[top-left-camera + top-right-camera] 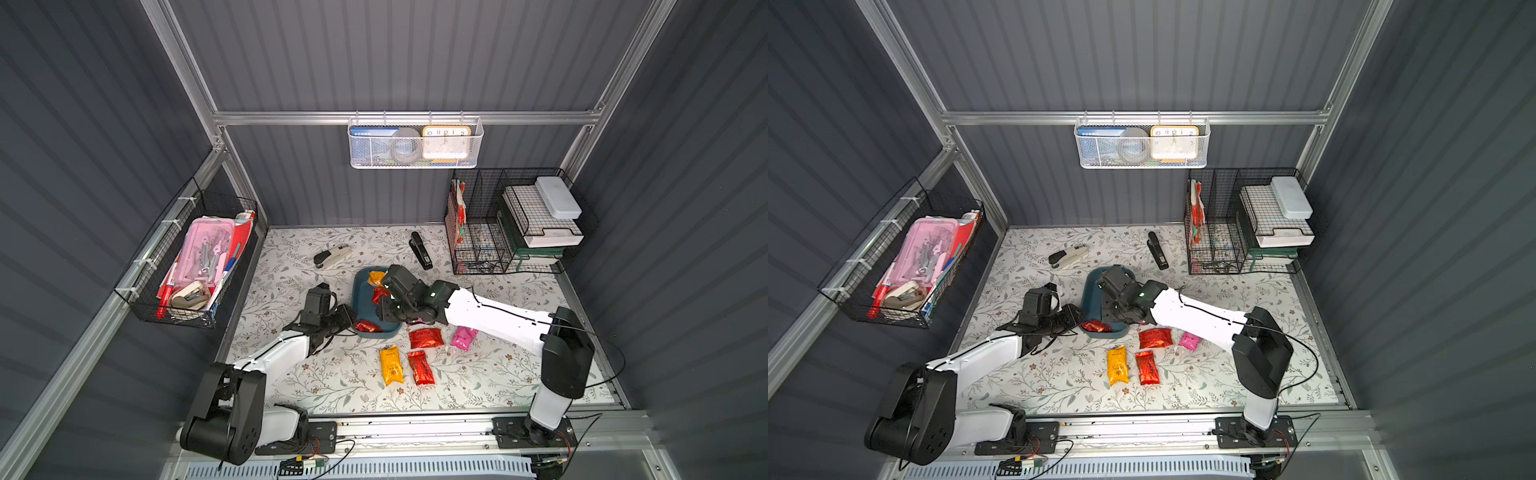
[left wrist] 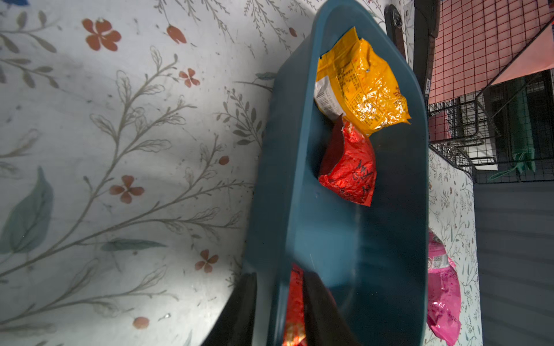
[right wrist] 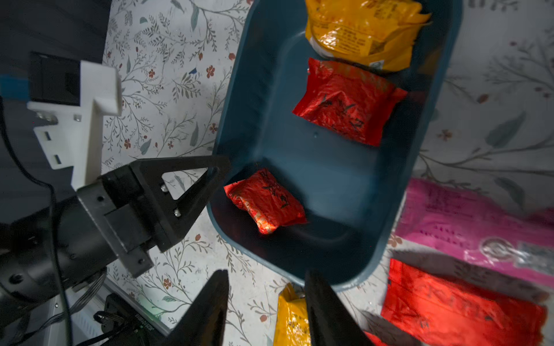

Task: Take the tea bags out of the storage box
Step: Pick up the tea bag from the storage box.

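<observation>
Down at the near left corner of the shallow dark teal plastic storage box (image 2: 359, 254), the left gripper (image 2: 280, 275) straddles the wall. One black finger is outside over the worktop, the other inside the box. Between them stand the box wall and a crinkled red foil tea bag (image 3: 266, 200). The jaws are partly apart, and a strip of worktop shows between the outer finger and the wall. Whether the bag is pinched yet I cannot tell.

The right gripper (image 3: 265, 275) hangs above the near end of the box with its jaws apart and nothing between them.

Farther in, a second red foil tea bag (image 2: 349, 167) lies mid-box. At the far end an orange-yellow foil tea bag (image 2: 362, 87) overlaps its edge.

Five more sachets lie out on the floral-patterned worktop (image 1: 291, 291), just in front of the box and by its right side. They are a red tea bag (image 1: 426, 338) with a magenta pink tea bag (image 1: 464, 336) beside it, a second magenta pink one partly hidden under the right gripper, and nearer the robot an orange-yellow tea bag (image 1: 391, 365) next to another red tea bag (image 1: 421, 367).

Beyond the box rest a beige stapler (image 1: 332, 255) and a black stapler (image 1: 420, 250), well apart. A white mesh basket (image 1: 415, 143) hangs on the back rail, and black wire baskets sit at the left wall (image 1: 187, 266) and the far right corner (image 1: 498, 224).
</observation>
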Robot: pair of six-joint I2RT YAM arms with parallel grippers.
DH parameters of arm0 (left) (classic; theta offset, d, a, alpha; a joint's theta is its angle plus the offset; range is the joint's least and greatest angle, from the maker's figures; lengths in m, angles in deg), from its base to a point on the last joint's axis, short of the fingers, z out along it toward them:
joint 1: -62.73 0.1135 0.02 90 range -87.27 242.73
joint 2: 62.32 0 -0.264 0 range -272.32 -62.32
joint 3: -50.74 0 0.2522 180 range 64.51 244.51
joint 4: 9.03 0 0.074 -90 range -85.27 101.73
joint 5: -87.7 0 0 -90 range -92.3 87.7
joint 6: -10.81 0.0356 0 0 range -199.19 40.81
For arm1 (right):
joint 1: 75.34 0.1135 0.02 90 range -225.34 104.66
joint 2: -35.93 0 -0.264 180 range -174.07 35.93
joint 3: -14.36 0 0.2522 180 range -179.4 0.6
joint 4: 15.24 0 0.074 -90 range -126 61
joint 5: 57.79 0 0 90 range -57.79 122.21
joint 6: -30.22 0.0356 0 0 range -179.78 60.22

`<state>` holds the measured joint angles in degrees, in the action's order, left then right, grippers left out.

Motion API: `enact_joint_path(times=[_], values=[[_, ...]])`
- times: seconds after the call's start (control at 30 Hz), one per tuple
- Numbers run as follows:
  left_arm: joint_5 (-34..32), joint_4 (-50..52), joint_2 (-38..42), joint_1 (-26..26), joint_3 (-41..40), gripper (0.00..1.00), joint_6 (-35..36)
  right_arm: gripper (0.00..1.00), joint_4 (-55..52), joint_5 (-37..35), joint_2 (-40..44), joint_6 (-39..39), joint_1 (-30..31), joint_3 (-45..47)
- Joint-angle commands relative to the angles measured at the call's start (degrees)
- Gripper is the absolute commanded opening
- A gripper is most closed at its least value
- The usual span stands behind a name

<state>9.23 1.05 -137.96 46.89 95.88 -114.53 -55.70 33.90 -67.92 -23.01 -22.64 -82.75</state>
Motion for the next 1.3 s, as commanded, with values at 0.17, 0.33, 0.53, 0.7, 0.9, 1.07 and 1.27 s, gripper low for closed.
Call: enact_joint_path(times=[0.17, 0.33, 0.53, 0.7, 0.9, 1.07, 1.27], values=[[-0.43, 1.67, -1.87, -0.25, 2.43, 0.28, 3.69, 0.48, 2.1, 18.08, -5.79, -28.43, -4.76, -1.52], [-0.72, 0.76, -1.53, -0.25, 2.08, 0.27, 2.94, 0.54, 1.48, 17.6, -9.36, -33.61, -4.08, -3.89], [-0.79, 1.51, -0.44, -0.25, 0.97, 0.24, 2.22, 0.55, 1.56, 16.12, -12.57, -36.76, -3.18, -5.66], [-0.94, 1.47, -0.47, -0.25, 1.14, 0.21, 2.1, 0.55, 1.3, 15.53, -14.98, -37.9, -2.27, -6.97], [-0.85, 1.32, -0.48, -0.25, 1.14, 0.19, 2.11, 0.55, 0.95, 14.86, -17.22, -37.87, -1.91, -8.05], [-0.9, 1.4, -0.39, -0.25, 1.06, 0.17, 2.28, 0.55, 0.95, 14.24, -18.18, -38.39, -1.88, -8.19], [-1.32, 2.0, -0.09, -0.25, 1.1, 0.11, 2.31, 0.55, 0.95, 13.95, -20.02, -39.15, -1.82, -8.66]])
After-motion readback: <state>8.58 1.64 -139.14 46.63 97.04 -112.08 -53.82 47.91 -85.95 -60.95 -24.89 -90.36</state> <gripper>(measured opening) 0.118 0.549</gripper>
